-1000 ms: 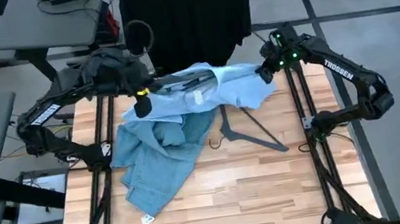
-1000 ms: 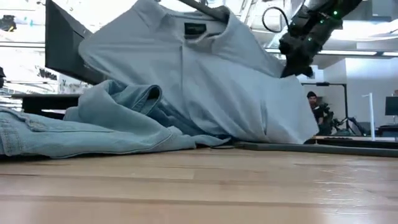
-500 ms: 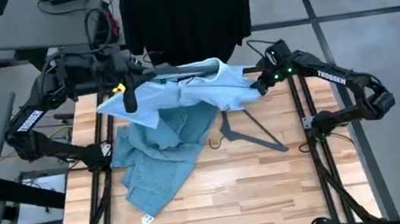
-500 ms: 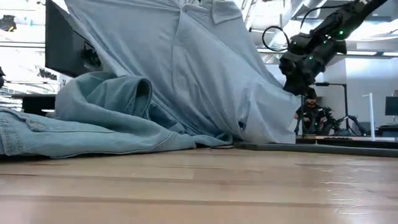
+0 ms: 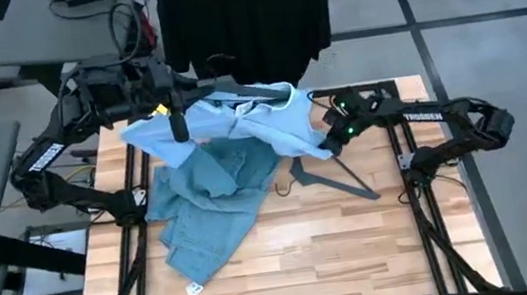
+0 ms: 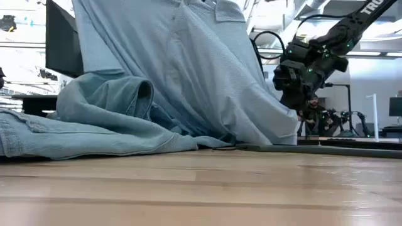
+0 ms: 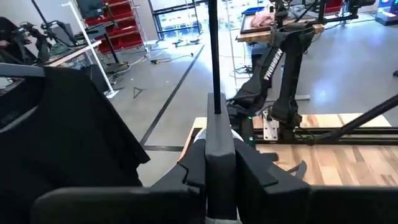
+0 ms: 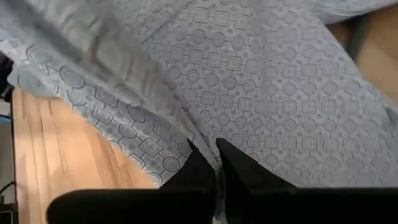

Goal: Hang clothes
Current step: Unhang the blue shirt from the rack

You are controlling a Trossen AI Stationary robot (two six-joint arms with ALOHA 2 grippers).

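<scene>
Light blue denim jeans (image 5: 211,199) lie crumpled on the wooden bench (image 5: 356,247), beside a dark plastic hanger (image 5: 333,176). Above them, the right pincer (image 5: 331,139) pinches the pale blue patterned collared shirt (image 5: 240,120), whose hanger the left pincer (image 5: 227,93) clamps. Beyond hangs a black t-shirt (image 5: 243,19).

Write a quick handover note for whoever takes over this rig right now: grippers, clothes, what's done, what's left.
Left gripper: shut on the hanger inside the pale shirt, held above the table's far edge.
Right gripper: shut on the shirt's hem.
Black t-shirt: already hanging behind the table.
Jeans: heaped on the table, beside a spare hanger.
Left: hang the shirt, then the jeans.
</scene>
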